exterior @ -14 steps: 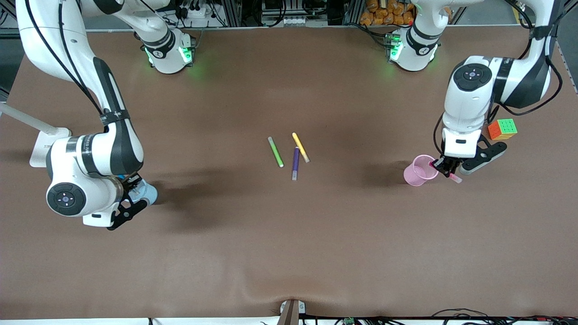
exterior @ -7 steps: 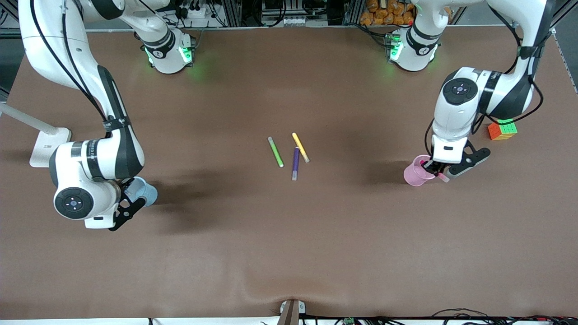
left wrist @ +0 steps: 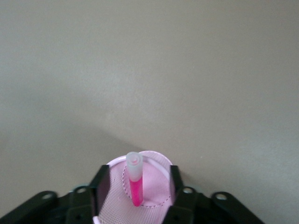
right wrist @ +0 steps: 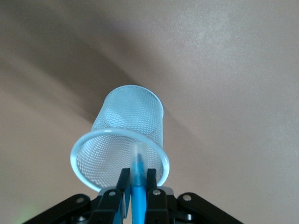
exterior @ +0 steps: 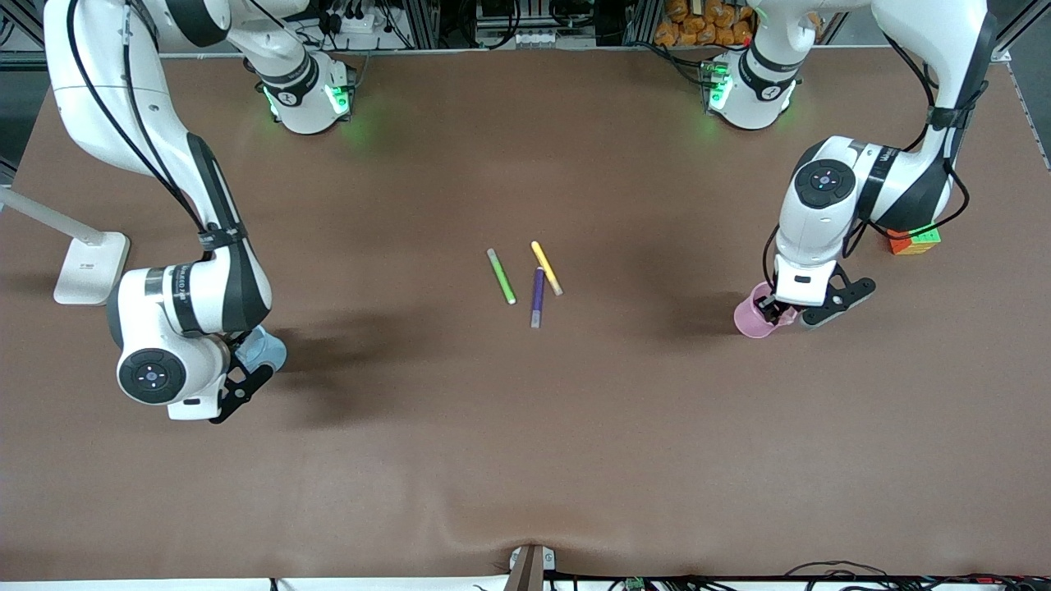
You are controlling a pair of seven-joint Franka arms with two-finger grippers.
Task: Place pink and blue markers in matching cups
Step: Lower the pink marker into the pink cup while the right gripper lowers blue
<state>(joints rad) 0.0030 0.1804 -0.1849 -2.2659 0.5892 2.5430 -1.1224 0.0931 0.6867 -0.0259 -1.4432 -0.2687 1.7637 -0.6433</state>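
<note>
The pink marker (left wrist: pixel 135 184) stands in the light pink cup (left wrist: pixel 156 175), pale tip up, touching neither finger. My left gripper (left wrist: pixel 138 181) is open over that cup (exterior: pixel 749 322), with one finger on each side of the rim. In the front view the left gripper (exterior: pixel 776 310) covers part of the cup at the left arm's end of the table. My right gripper (right wrist: pixel 137 179) is shut on the blue marker (right wrist: pixel 138 189), whose greyish tip pokes over the rim of the pale blue cup (right wrist: pixel 126 128). That blue cup (exterior: pixel 267 349) peeks out beside the right gripper (exterior: pixel 238 345).
A green pen (exterior: pixel 501 277), a yellow pen (exterior: pixel 547 268) and a dark purple pen (exterior: pixel 537 297) lie together mid-table. A colourful puzzle cube (exterior: pixel 913 240) sits by the left arm. A white lamp base (exterior: pixel 89 267) stands near the right arm's end.
My left gripper moved over the pink cup, opened and let go of the pink marker, which now stands inside. The right hand shifted slightly over the blue cup, still holding the blue marker.
</note>
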